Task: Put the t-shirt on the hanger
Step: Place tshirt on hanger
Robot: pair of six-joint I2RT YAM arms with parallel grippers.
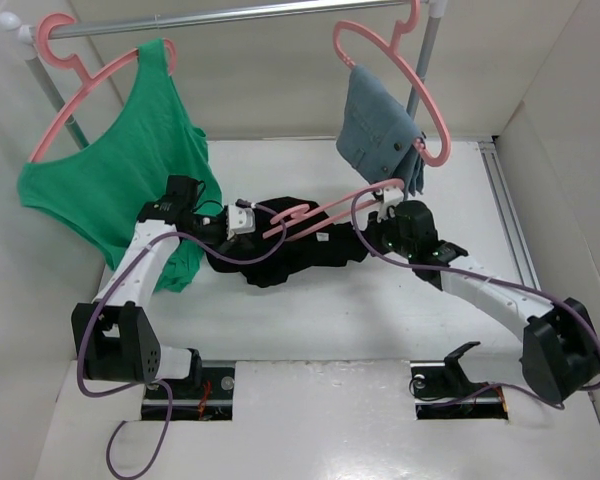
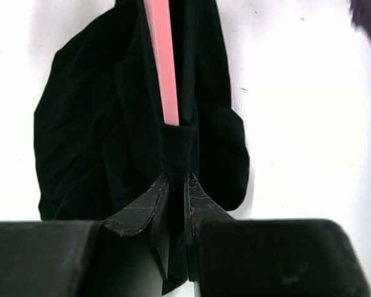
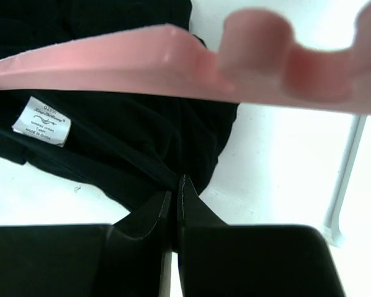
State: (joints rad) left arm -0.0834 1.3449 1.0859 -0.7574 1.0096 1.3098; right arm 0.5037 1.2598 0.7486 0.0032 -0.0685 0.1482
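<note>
The black t-shirt (image 1: 280,262) lies bunched in the middle of the white table (image 1: 310,330). The pink hanger (image 1: 330,208) lies slanted across it, hook end to the left. In the left wrist view one hanger arm (image 2: 164,68) runs into a fold of the t-shirt (image 2: 80,142), and my left gripper (image 2: 176,180) is shut on that fold just below the arm's end. My right gripper (image 3: 176,185) is shut on a dark edge of the t-shirt (image 3: 130,142), under the hanger's notched shoulder (image 3: 173,62). A white label (image 3: 42,120) shows on the cloth.
A green tank top (image 1: 130,170) hangs on a pink hanger from the rail (image 1: 230,18) at the back left. A blue-grey denim garment (image 1: 380,130) hangs on another pink hanger at the back right. White walls close in both sides.
</note>
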